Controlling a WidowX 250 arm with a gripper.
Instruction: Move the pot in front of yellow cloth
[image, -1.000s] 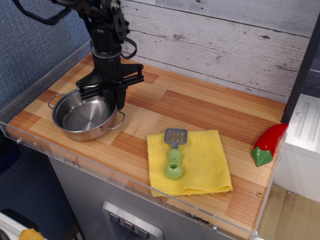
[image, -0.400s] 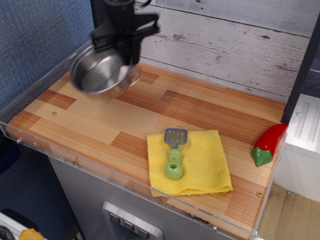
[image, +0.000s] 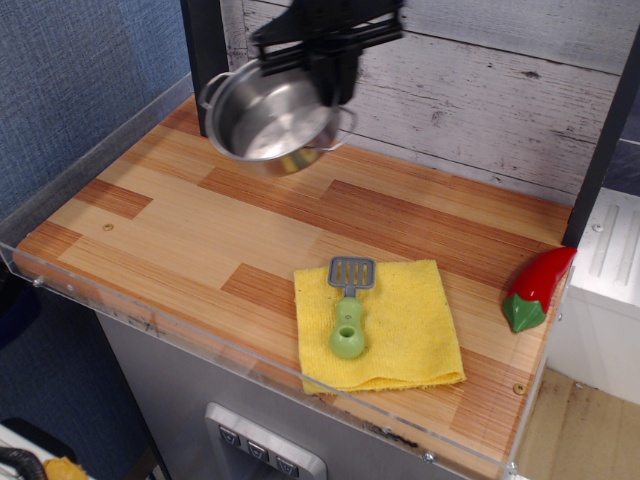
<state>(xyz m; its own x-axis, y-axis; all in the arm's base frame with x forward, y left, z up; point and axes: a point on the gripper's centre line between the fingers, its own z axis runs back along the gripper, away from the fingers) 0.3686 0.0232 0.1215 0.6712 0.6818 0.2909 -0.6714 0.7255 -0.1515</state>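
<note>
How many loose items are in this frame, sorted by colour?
Silver: 1, the pot, held in the air by the gripper
Yellow: 1, the yellow cloth
Green: 1, the spatula on the cloth
Red: 1, the toy pepper
Total: 4

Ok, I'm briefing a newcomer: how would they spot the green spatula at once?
Start at the wooden counter and find the yellow cloth near its front edge. The green spatula lies on the cloth's left part, grey slotted blade pointing to the wall; it is the only green-handled tool.
</note>
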